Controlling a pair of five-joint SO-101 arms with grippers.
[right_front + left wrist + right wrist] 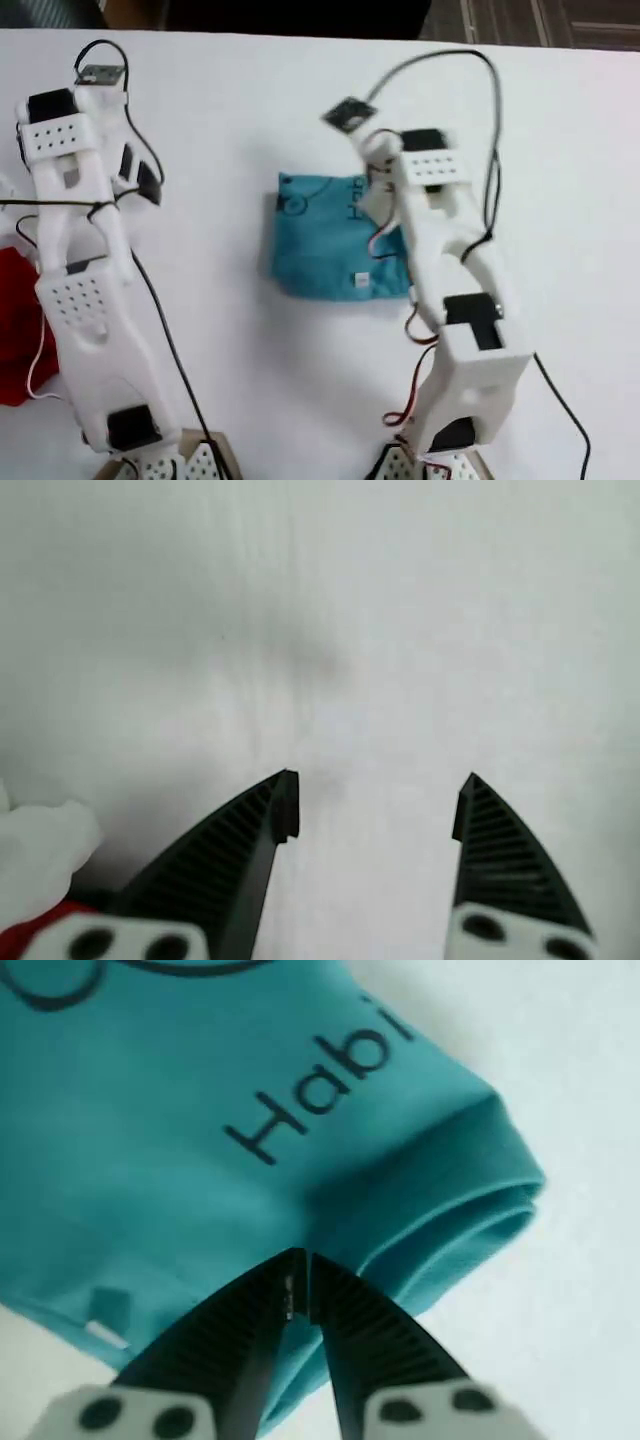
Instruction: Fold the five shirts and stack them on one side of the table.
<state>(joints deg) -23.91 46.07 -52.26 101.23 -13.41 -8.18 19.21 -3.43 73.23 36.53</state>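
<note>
The folded teal shirt [325,240] lay approx. mid-table [220,90], w/ the right gripper [300,1260] at its edge, jaws closed tip to tip against the fabric; couldn't tell if any cloth was pinched. The left gripper [378,780] hung over bare tabletop, jaws wide apart. A red shirt [15,320] sat bunched beside the left arm's base.

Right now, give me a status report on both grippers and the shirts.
Left gripper open over the table. Right gripper shut at edge of folded teal shirt. Red garment lies at table's left edge, beside left arm.
</note>
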